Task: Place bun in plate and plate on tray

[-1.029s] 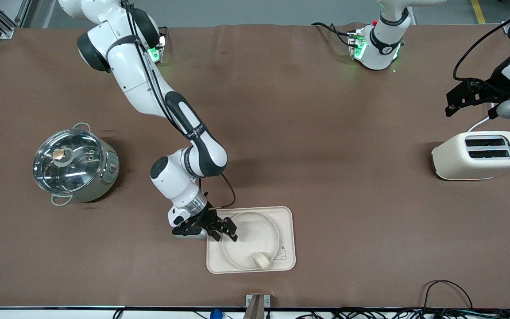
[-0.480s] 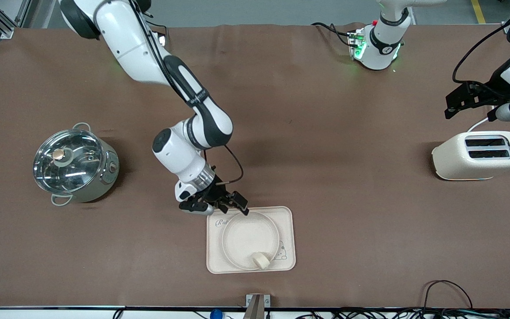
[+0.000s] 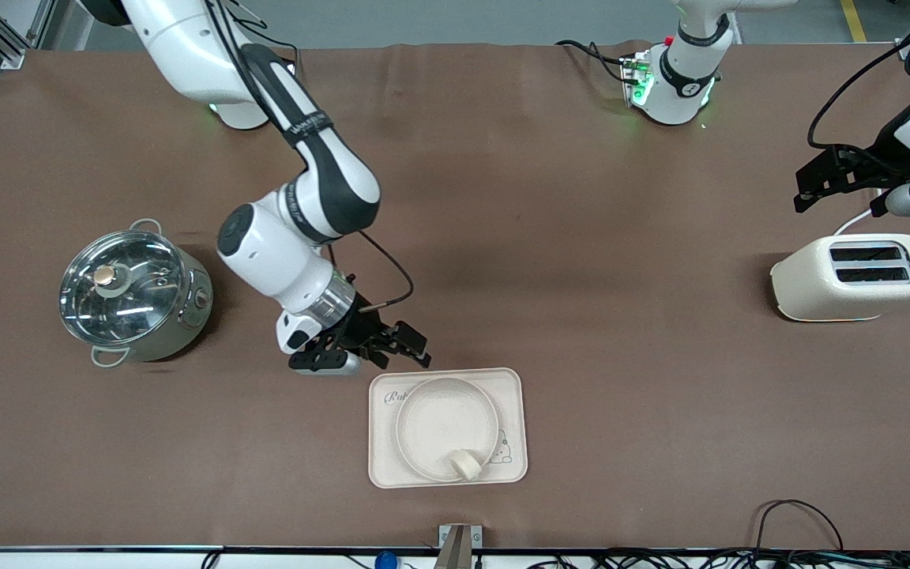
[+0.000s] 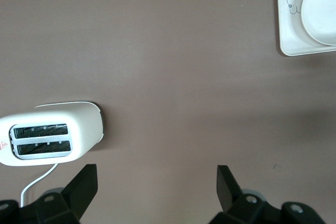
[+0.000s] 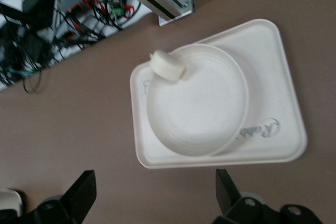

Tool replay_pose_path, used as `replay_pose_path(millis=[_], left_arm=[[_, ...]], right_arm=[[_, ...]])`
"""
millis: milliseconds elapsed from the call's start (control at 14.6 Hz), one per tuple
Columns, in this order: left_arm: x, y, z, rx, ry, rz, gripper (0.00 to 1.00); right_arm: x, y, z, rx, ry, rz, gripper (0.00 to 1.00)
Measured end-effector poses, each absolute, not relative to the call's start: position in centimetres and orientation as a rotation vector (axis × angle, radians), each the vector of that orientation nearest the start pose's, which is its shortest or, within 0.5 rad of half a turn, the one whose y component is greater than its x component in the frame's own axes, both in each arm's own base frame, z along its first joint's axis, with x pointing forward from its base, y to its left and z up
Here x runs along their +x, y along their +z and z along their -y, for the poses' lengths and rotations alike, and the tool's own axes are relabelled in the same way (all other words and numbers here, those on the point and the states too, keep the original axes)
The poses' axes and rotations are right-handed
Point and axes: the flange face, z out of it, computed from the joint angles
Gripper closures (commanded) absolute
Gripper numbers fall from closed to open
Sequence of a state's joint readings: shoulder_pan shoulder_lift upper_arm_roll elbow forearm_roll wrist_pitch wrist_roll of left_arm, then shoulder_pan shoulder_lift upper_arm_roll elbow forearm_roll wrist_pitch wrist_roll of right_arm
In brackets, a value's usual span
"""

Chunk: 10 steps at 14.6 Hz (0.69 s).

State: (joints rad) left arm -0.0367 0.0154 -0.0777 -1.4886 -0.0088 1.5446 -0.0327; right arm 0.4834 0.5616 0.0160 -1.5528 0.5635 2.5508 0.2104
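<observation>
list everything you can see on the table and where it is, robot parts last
cream rectangular tray: one, cream, near the front camera at mid-table
round cream plate: one, cream, on the tray
small cream-white bun: one, cream-white, in the plate at its rim nearest the front camera
steel pot with glass lid: one, silver, toward the right arm's end
cream toaster: one, cream, toward the left arm's end
right gripper: open, empty, over the table just off the tray
left gripper: open, waiting above the toaster
</observation>
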Motion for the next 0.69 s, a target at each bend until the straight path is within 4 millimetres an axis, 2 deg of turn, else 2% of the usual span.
replay_pose_path(millis=[137,206,480,686], left_arm=[[55.4,65.3,6.4,-3.154,-0.064,-0.130,0.00],[55.4,65.3,6.5,-3.156,-0.064,-0.130,0.00],[55.4,65.3,6.5,-3.159,-0.065,-0.130,0.00],[55.4,65.3,6.6,-3.169,-0.065,-0.131,0.00]], right_arm=[[64.7,40.0,-31.1,-2.698,-0.224,-0.034,0.00],[64.3,42.5,-29.0,-2.754,-0.162,0.010,0.00],[60.3,53.9,-18.0,-2.916,0.037,0.033,0.00],[57.3,59.0,-9.7,-3.033,0.098,-0.002,0.00]])
